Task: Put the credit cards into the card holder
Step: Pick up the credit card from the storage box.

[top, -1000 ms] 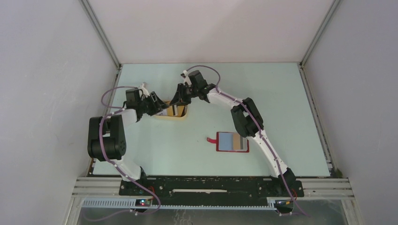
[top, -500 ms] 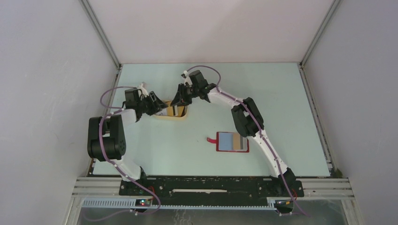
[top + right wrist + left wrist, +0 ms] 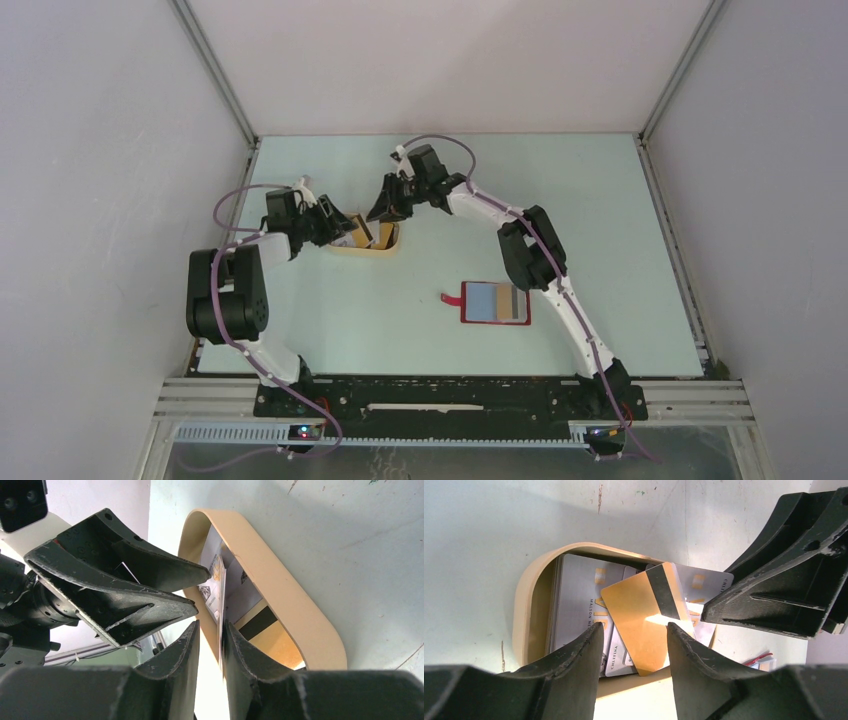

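Observation:
The credit cards [image 3: 574,595] lie in a tan oval dish [image 3: 521,615]: several pale ones and an orange-yellow card [image 3: 639,615] with a dark stripe, tilted on top. My left gripper [image 3: 635,626] is open, its fingers just over the dish's near rim, either side of the orange card. My right gripper [image 3: 212,625] is at the dish's other end with its jaws a narrow gap apart. A pale printed card [image 3: 219,592] stands on edge between them, against one finger. The red card holder [image 3: 495,302] lies open nearer the arm bases, with a tan card in its pocket.
The dish [image 3: 385,247] sits at the table's left middle, with both grippers [image 3: 335,228] [image 3: 388,208] crowded over it. The right gripper's fingers [image 3: 774,595] fill the right of the left wrist view. White walls enclose the table.
My right gripper has moved slightly up and back from the dish, and a card now stands tilted there. The left arm has barely moved.

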Tool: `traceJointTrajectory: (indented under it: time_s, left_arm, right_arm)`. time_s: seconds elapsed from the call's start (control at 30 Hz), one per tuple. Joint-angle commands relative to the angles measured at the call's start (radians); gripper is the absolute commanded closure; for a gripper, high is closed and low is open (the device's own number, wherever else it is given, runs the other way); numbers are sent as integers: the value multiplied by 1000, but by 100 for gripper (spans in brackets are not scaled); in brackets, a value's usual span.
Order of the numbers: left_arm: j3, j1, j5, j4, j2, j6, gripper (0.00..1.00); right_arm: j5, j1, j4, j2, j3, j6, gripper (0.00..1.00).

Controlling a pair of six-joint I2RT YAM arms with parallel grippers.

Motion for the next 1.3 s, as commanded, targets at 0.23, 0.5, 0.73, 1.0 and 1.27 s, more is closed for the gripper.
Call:
traceJointTrajectory:
  time_s: [0.23,0.5,0.73,1.0,1.27]
  left_arm:
    - [-5,11,-1,26,-42,-6,46]
    - [-7,14,1,26,-51,-6,46]
    - [-35,15,-24,30,-143,-13,45]
    - [-106,14,-48,91,-311,-37,42]
    - [-187,-13,77,217,-456,-101,41]
  right_arm:
    - [-16,-17,-10,-89,-18,-27,68]
    - [34,-17,-53,-91,-16,-51,97]
    - [47,-38,-82,-127,3,-95,100]
    - [21,-54,-121,-196,1,-222,100]
    - [-244,-71,-84,-332,-132,-379,100]
